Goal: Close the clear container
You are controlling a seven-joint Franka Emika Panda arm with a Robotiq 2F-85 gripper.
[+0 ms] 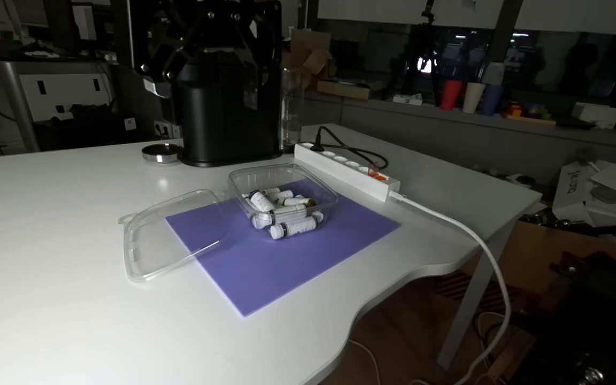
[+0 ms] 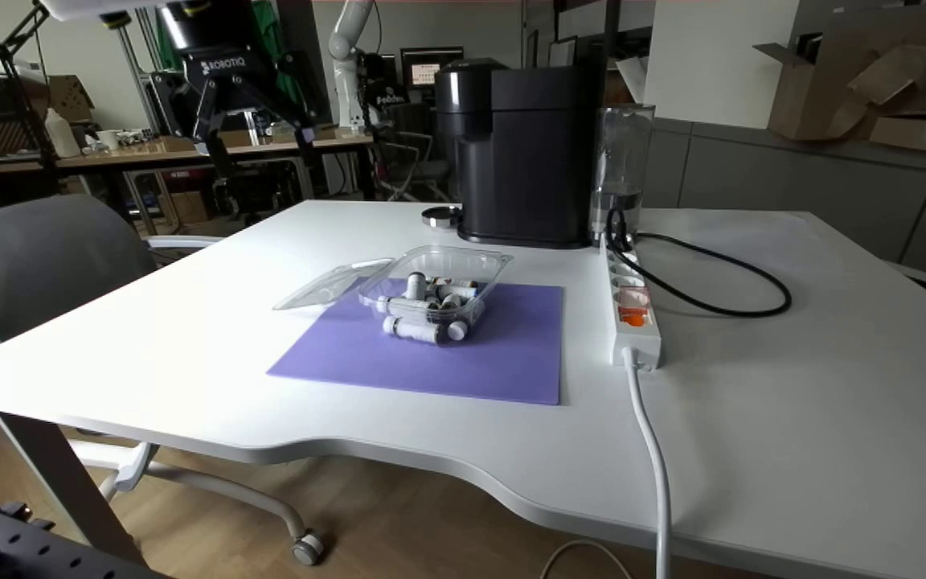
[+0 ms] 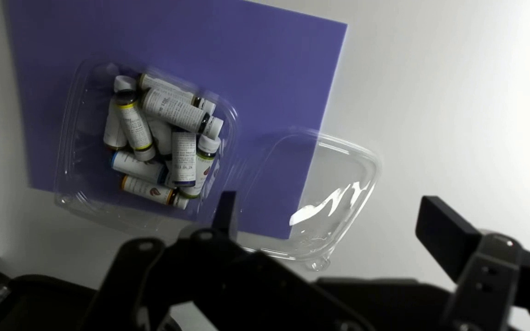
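A flat purple mat (image 1: 286, 262) lies on the white table (image 2: 190, 362). Near it rests a white power strip (image 2: 632, 334), with a black cable (image 2: 740, 313) looping from its far end and a white cord (image 2: 656, 458) dropping over the table's edge. Farther back stands a tall black machine (image 2: 539, 161), with a low round metal piece (image 1: 162, 153) near its base and a clear cylinder (image 2: 624, 149) just beside it. A grey chair (image 2: 37, 257) stands by the table; red, cream and blue cups (image 1: 473, 97) form a row.
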